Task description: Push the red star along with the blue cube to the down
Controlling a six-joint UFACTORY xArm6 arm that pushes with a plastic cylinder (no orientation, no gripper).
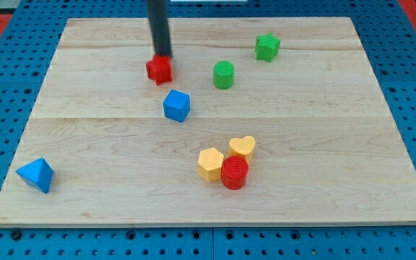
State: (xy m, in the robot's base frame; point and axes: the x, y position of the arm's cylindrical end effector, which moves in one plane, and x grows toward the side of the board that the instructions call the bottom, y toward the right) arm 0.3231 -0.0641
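Note:
The red star [159, 69] lies on the wooden board [316, 130] in the upper middle-left. The blue cube [176, 105] lies just below it and slightly to the right, with a small gap between them. My tip [162, 55] rests at the top edge of the red star and seems to touch it. The dark rod rises straight up out of the view's top.
A green cylinder [224, 74] and a green star [267, 47] lie to the right. A yellow hexagon [210, 163], a yellow heart [242, 147] and a red cylinder [235, 172] cluster at lower middle. A blue pyramid [36, 174] lies at lower left.

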